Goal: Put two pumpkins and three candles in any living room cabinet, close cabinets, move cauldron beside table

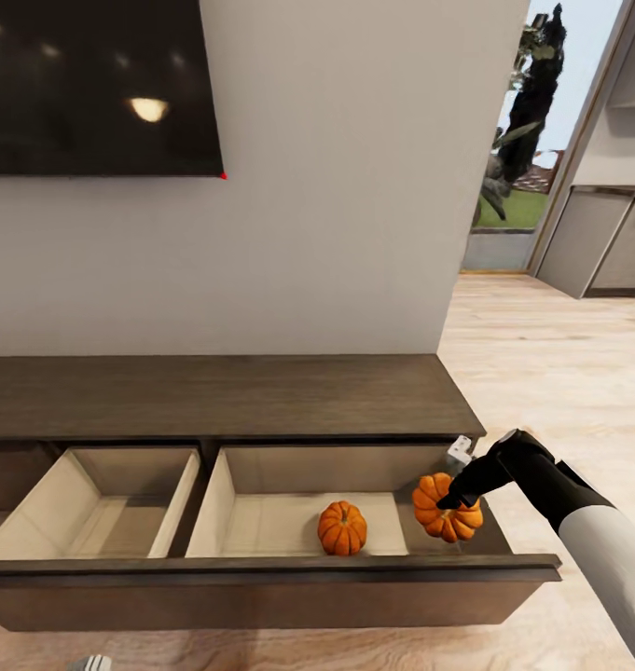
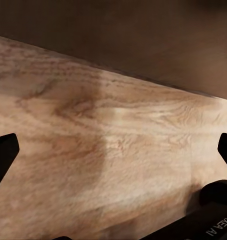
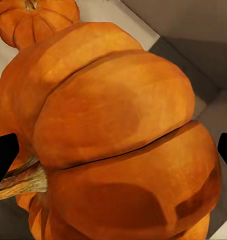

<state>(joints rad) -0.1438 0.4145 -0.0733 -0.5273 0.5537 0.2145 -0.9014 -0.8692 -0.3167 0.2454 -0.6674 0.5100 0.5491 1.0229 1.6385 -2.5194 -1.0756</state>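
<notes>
Two pumpkins — one (image 1: 342, 527) resting on the pale floor of the cabinet's (image 1: 261, 587) open right drawer, the other (image 1: 445, 508) at that drawer's right end, gripped by the right gripper (image 1: 452, 500). Two drawers stand open, side by side. The left gripper (image 2: 113, 150) hangs spread wide over wooden floor (image 2: 93, 140). Farther back — one dark screen (image 1: 98, 84) on the wall.

Two pumpkins are counted: one (image 1: 342, 527) on the drawer floor, one (image 1: 445, 508) at its 3 o'clock. Two open drawers (image 1: 103, 508) (image 1: 289, 485) are counted in one cabinet (image 1: 214, 396). One screen (image 1: 98, 84) is noted.
</notes>
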